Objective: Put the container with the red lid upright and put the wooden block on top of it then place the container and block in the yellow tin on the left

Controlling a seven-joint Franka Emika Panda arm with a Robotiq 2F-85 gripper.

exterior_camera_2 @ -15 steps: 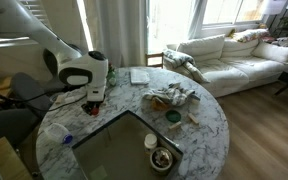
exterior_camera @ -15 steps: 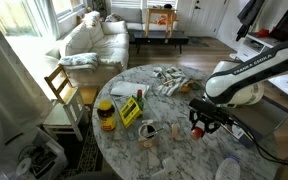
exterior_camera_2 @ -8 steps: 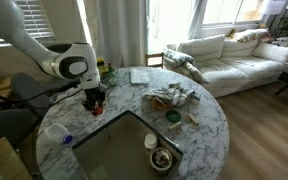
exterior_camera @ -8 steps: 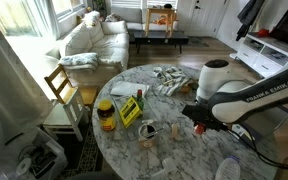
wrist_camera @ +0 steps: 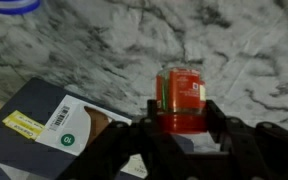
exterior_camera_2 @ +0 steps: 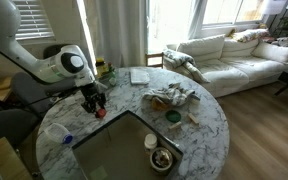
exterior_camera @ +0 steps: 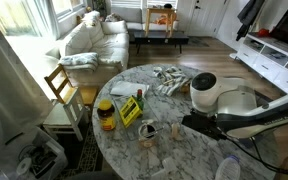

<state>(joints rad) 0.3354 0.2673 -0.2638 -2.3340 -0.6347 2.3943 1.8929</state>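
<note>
In the wrist view my gripper (wrist_camera: 182, 120) is shut on the container with the red lid (wrist_camera: 180, 88). The fingers clamp it at the lid end, and its red-labelled body points away over the marble table (wrist_camera: 94, 50). In an exterior view the gripper (exterior_camera_2: 96, 103) hangs just above the table with a red spot under it. In an exterior view my arm (exterior_camera: 224, 100) hides the gripper. The yellow tin (exterior_camera: 130, 110) lies at the table's left side. I can pick out the wooden block near the green lid.
A dark jar with a yellow lid (exterior_camera: 106, 115) stands beside the tin. A crumpled cloth (exterior_camera: 169, 80) lies at the far side. A dark open box (exterior_camera_2: 119, 145), a white cup (exterior_camera_2: 151, 141) and a bowl (exterior_camera_2: 163, 158) sit nearby. A blue-rimmed object (exterior_camera: 227, 170) is at the near edge.
The arm's upper links have swung and lowered over the table. The gripper stays over about the same spot, still shut on the container.
</note>
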